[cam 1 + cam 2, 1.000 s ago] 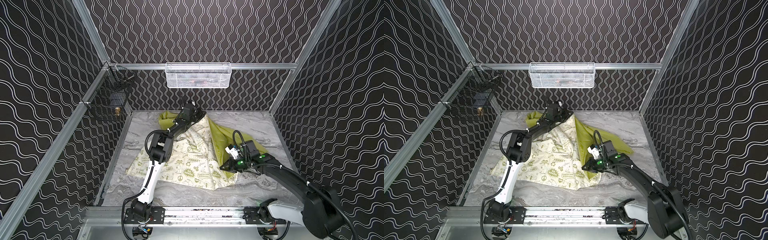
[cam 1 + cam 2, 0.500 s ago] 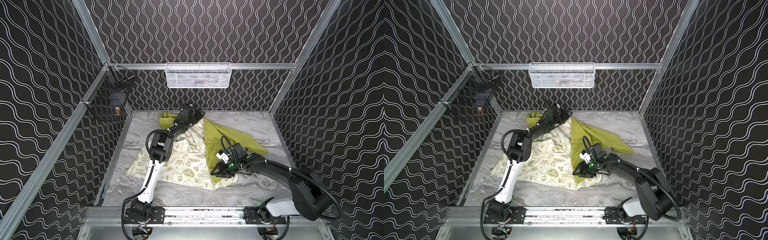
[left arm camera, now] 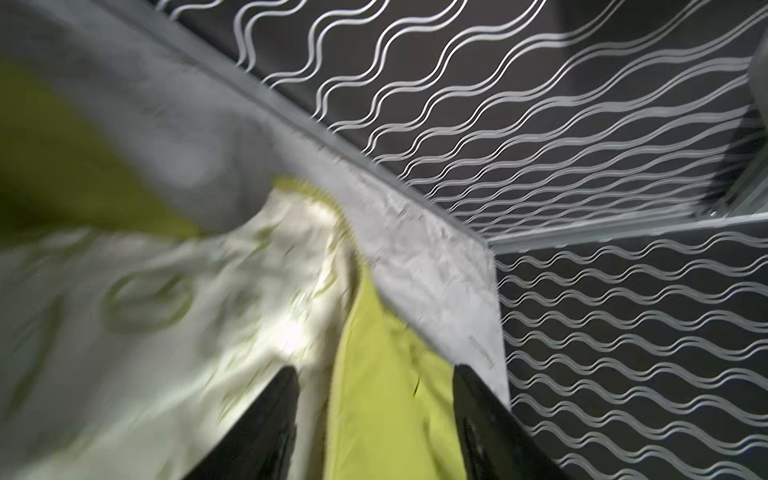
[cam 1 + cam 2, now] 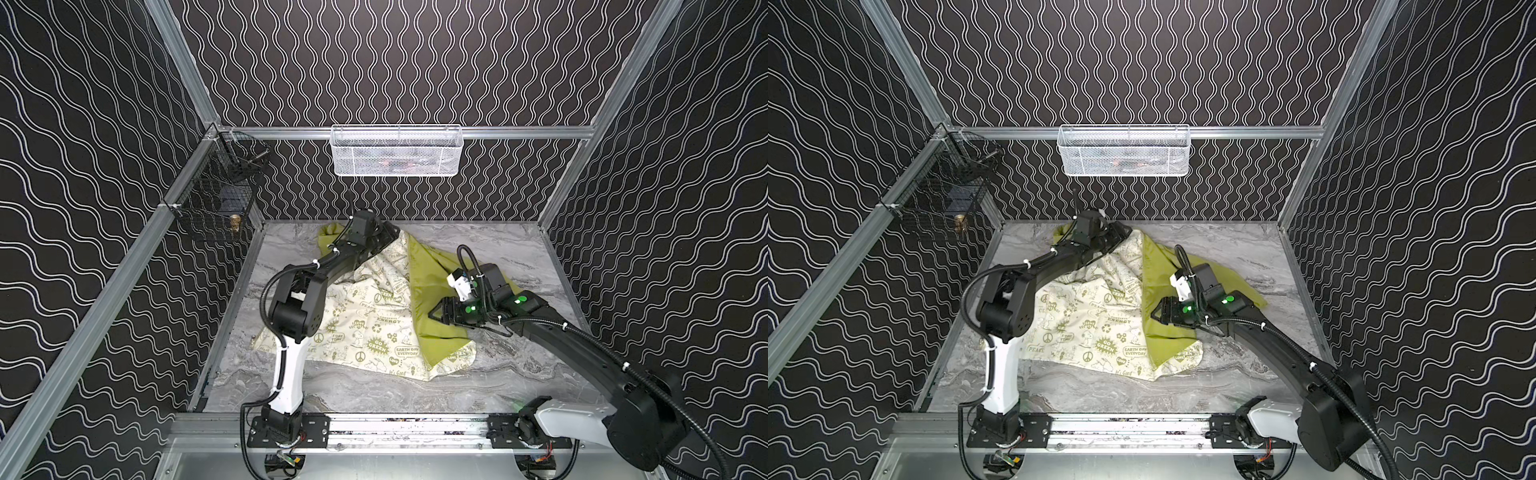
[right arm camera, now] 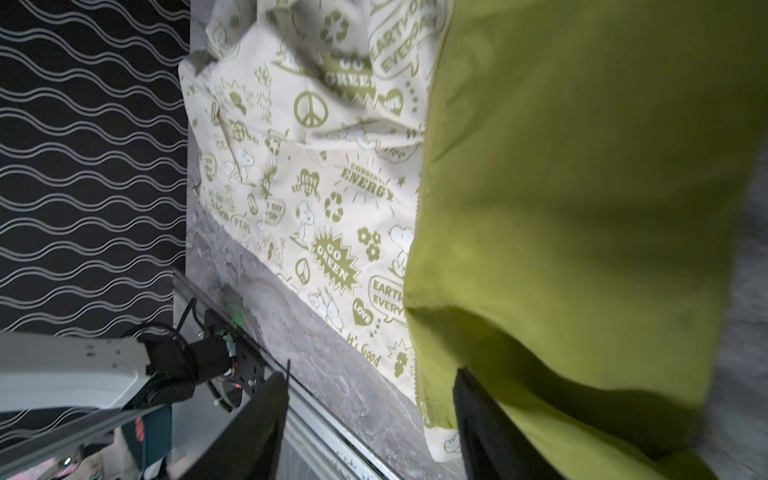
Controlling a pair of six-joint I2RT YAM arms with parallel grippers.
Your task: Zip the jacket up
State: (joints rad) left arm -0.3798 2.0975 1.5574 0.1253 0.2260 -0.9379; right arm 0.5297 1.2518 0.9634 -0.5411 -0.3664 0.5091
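**Jacket** (image 4: 374,328): lies opened out on the desk (image 4: 515,245), left of centre. Its cream printed lining faces up, and a lime-green panel is folded across its right side.

**Left hand** (image 4: 385,237): at the jacket's far end, close to the back wall. Its fingers stand apart and released, with cloth lying beneath them and nothing pinched.

**Right hand** (image 4: 435,319): low over the green panel, pointing left. It is released, fingers apart, and green cloth lies below them.

**White mesh basket** (image 4: 395,151): hung on the back rail.

**Black wire basket** (image 4: 216,208): hung on the left rail.
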